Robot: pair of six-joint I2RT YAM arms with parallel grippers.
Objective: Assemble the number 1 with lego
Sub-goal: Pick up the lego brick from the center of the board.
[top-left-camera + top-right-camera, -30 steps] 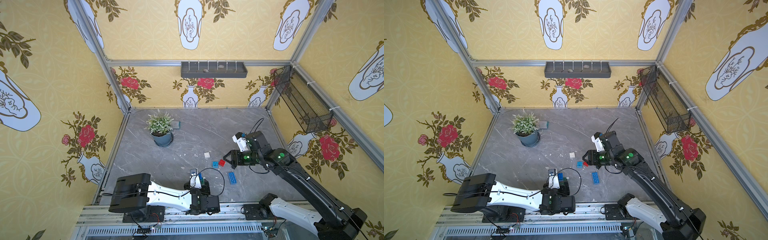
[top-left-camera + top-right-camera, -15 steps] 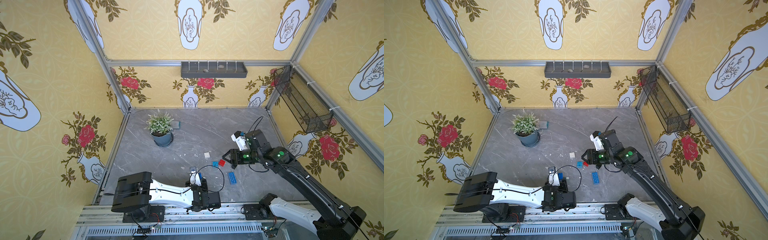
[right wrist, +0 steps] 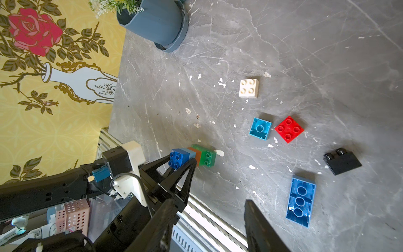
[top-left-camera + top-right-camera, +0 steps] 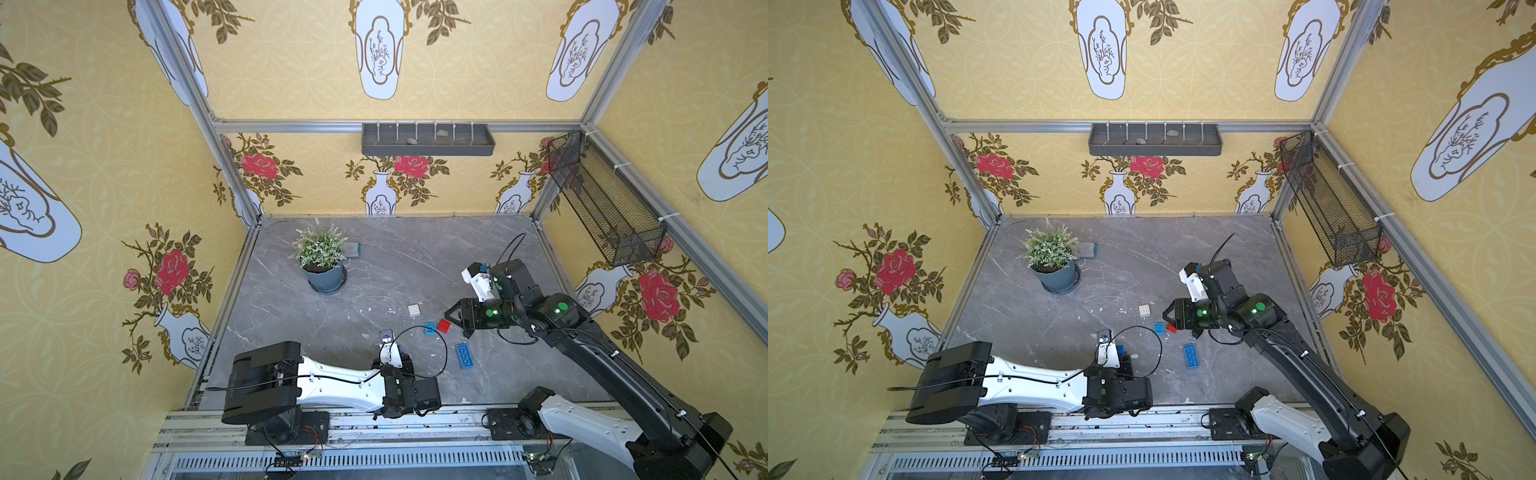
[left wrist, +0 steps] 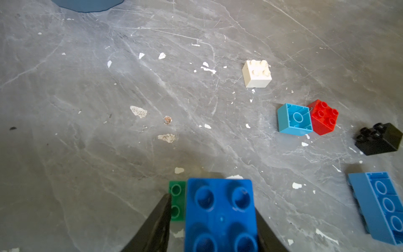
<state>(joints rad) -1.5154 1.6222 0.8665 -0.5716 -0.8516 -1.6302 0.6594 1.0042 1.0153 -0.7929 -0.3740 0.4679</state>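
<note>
Over the grey table (image 4: 374,266), the left arm (image 4: 340,384) lay low along the front edge, its left gripper (image 3: 182,158) half-closed around the blue brick (image 5: 220,215) ending a lego stack (image 3: 204,158) lying sideways — firm hold unclear — while the right gripper (image 4: 455,320), open and empty, hovered near the red brick (image 4: 443,325); seemingly mid-grasp, next needing a square, firm squeeze.

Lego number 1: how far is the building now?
Done: four bricks look joined in a row, blue brick at the end. In hand: the left claw flanks that blue brick; the right claw hangs open and empty. Left: white brick, light blue brick, red brick, black brick and long blue brick lie loose.
</note>
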